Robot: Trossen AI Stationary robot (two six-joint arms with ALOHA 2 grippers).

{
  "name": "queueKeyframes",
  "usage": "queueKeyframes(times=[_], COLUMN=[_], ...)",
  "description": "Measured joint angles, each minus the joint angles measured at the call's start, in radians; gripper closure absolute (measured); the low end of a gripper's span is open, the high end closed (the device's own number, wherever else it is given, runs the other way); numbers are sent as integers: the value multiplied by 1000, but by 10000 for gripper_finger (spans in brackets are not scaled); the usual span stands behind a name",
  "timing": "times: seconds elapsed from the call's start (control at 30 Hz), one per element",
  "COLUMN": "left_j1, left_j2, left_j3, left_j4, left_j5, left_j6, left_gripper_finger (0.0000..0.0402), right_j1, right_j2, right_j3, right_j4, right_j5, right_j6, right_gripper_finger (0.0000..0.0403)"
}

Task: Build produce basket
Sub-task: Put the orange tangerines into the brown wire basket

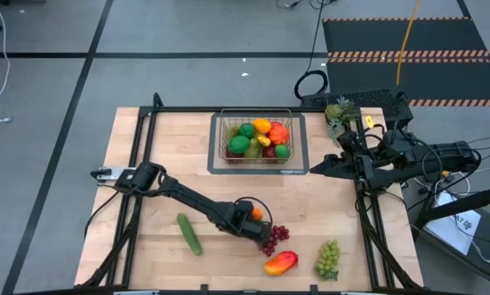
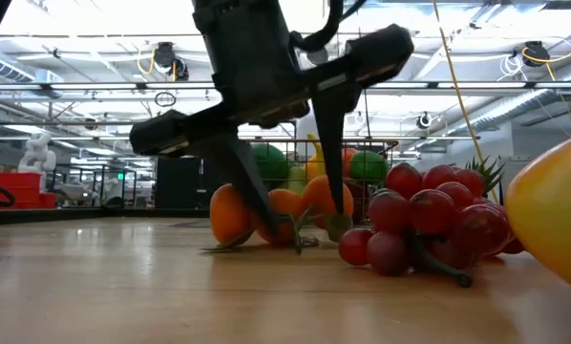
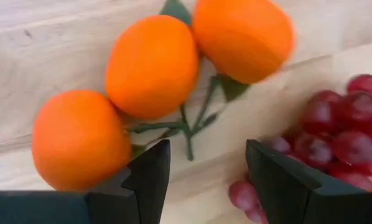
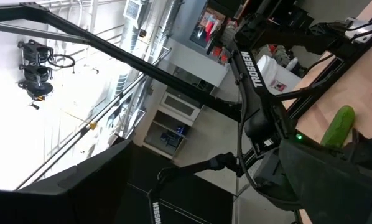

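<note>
The wire basket (image 1: 225,139) stands on a grey mat at the table's far middle, with green, orange, yellow and red produce in it. A cluster of three oranges (image 3: 152,65) on a green stem (image 3: 187,127) lies near the table's front, with red grapes (image 3: 348,121) beside it. My left gripper (image 3: 204,171) points down over the stem end, open, between the oranges and the grapes; it also shows in the high view (image 1: 257,223). My right gripper (image 1: 323,168) waits open, raised at the table's right. My left gripper has nothing between its fingers. One finger (image 3: 150,177) stands right beside the nearest orange (image 3: 80,140), the other next to the grapes. Whether either finger touches them I cannot tell.
On the near part of the table lie a cucumber (image 1: 189,233), a mango (image 1: 280,262) and green grapes (image 1: 328,258). A spiky green pineapple-like piece (image 1: 339,111) sits at the far right corner. Bare wood lies between the basket and the left arm.
</note>
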Motion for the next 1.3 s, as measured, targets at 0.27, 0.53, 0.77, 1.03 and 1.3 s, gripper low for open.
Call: queueKeyframes(times=[0.27, 0.53, 0.77, 1.03, 1.3], left_j1=[0, 2, 2, 2, 3], left_j2=[1, 31, 31, 32, 26], left_j3=[0, -3, -4, -6, -5], left_j4=[-40, -28, -49, -53, -29], left_j5=[-8, -27, -27, -30, -26], left_j6=[-38, -21, 36, 72, 172], left_gripper_finger=[192, 199, 266, 345, 391], right_j1=[0, 0, 0, 0, 0], right_j2=[0, 4, 7, 7, 6], right_j3=[0, 0, 0, 0, 0], right_j4=[0, 0, 3, 4, 5], right_j5=[0, 3, 5, 7, 33], right_j6=[0, -2, 21, 23, 21], right_gripper_finger=[7, 7, 7, 7, 7])
